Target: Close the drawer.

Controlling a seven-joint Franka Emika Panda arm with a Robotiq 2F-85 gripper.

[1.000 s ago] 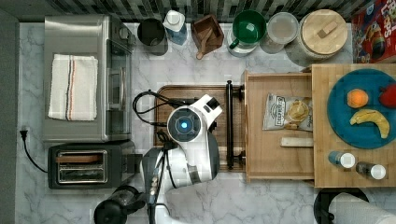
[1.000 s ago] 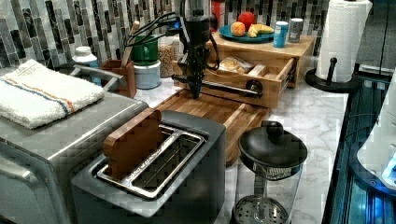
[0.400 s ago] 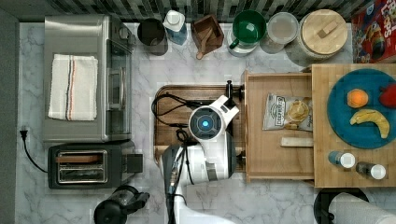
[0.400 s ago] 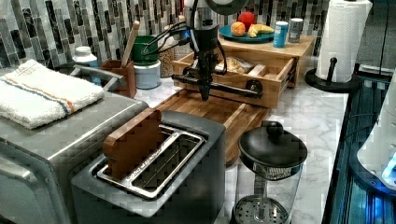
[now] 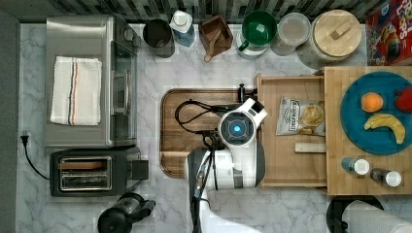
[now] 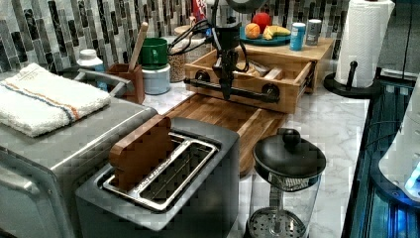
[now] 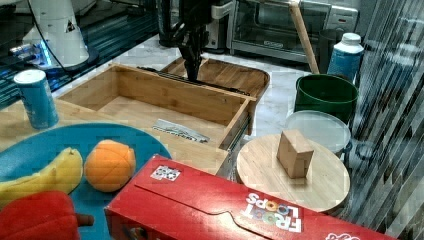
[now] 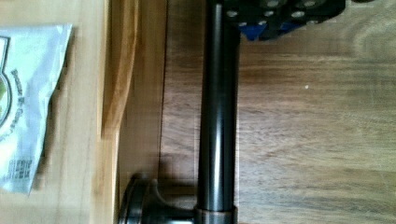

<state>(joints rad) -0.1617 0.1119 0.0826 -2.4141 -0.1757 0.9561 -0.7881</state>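
While drawer [image 5: 291, 165] sits pulled out from under light-wood top [image 5: 335, 184], over cutting board [image 5: 194, 116], gripper [image 6: 227, 88] sits at black handle [image 6: 237, 92]; finger state: closed. Push square on bar, toward top, steady, avoid slipping off.

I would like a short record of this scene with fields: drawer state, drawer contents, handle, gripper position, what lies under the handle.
drawer state: the drawer is open, pulled out from under the light-wood top
drawer contents: a snack packet and a small wooden block
handle: black bar handle along the front
gripper position: gripper at the handle
under the handle: dark cutting board
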